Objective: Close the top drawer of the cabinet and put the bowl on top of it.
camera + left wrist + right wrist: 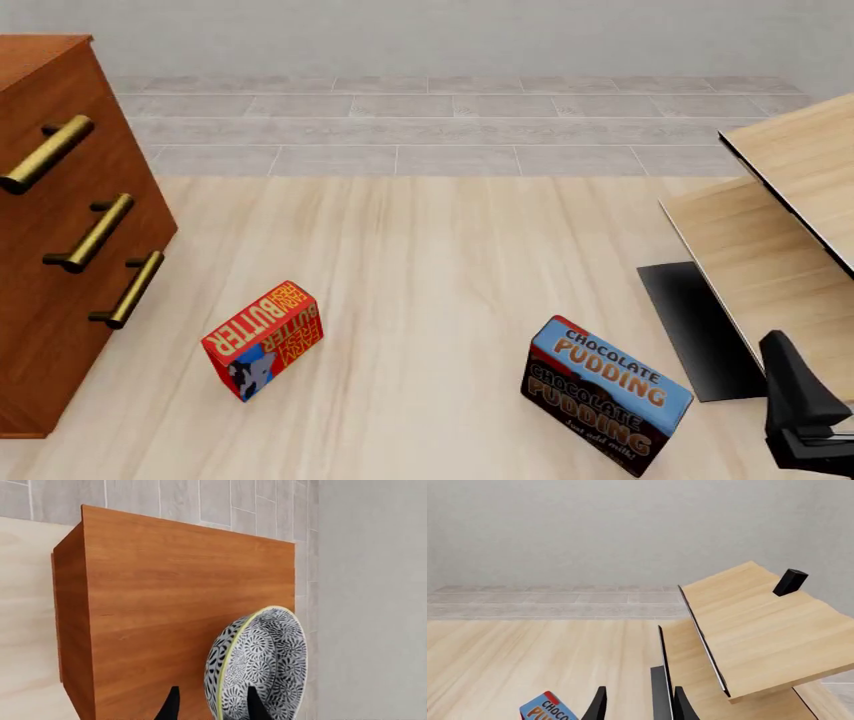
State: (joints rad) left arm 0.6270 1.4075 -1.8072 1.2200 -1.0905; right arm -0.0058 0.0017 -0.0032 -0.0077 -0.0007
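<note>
A wrist camera looks down on the flat top of a reddish-brown cabinet (193, 605). At the lower right of that frame, a patterned bowl (260, 665) with a pale rim is clamped edge-on in the left gripper (212, 705), one finger each side of its wall, above the cabinet top. In the front view, the top drawer (54, 150) at upper left appears shut. The right gripper (639, 702) idles, fingers slightly apart and empty. Placing seems the step underway; next, lower the bowl, level it, and release.
</note>
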